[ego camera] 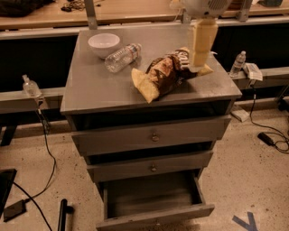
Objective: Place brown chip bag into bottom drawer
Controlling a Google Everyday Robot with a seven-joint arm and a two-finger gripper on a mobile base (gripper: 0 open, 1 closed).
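Bottom drawer [156, 218]: pulled open at the foot of the cabinet, well below the gripper and towards the camera; plain grey front, bare grey inside.
Blue tape mark [246, 222]: on the speckled floor, low and to the view's right of the open drawer, far under the gripper.
Middle drawer [151, 168]: shut, small round knob at its centre, below the gripper.
Top drawer [153, 135]: shut, same kind of knob, just under the cabinet top.
Cabinet top [90, 85]: flat grey surface beneath the gripper, bearing the bag, the bottle and the bowl.
Brown chip bag [165, 72]: lying on the cabinet top, dark brown middle, pale yellow ends; its right end sits right under the gripper, the rest stretching down-left from it.
Gripper [198, 66]: pale yellow, hanging straight down from the top edge, its lower end over the bag's right end; whether it is apart, together or touching the bag cannot be told.
Clear water bottle [121, 57]: on its side, left of the gripper, just beyond the bag.
White bowl [104, 44]: upright, further left, beside the bottle.
Wooden bench [131, 11]: behind the cabinet, beyond the gripper.
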